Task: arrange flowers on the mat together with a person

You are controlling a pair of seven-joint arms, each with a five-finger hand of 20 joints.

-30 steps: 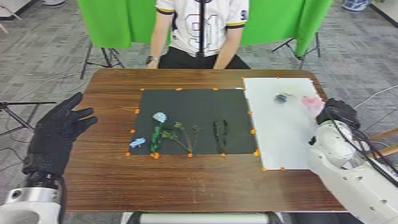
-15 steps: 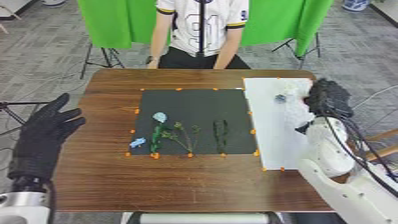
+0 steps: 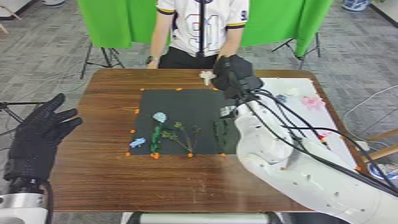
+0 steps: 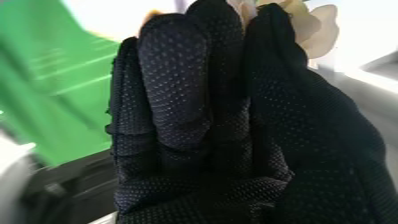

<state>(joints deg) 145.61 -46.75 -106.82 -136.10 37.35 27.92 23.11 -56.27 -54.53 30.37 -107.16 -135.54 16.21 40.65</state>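
My fingers [image 4: 173, 75] are closed around a cream flower [image 3: 207, 76], my thumb and fingertips pinching it near its petals. My right hand [image 3: 235, 80] is moving fast by the far edge of the table [image 3: 160, 185], over the far right corner of the black mat [image 3: 187, 105]. Below on that mat, a light-blue blossom on a green stem [image 3: 160, 117], a small blue flower [image 3: 139, 142], a thin branching sprig [image 3: 187, 137] and a dark green sprig [image 3: 221, 131] are lying. On the white mat [image 3: 293, 86], a pink flower [image 3: 313, 102] is resting near a grey-blue one [image 3: 281, 98]. My left hand [image 3: 37, 137] is hanging relaxed beside the table's left edge.
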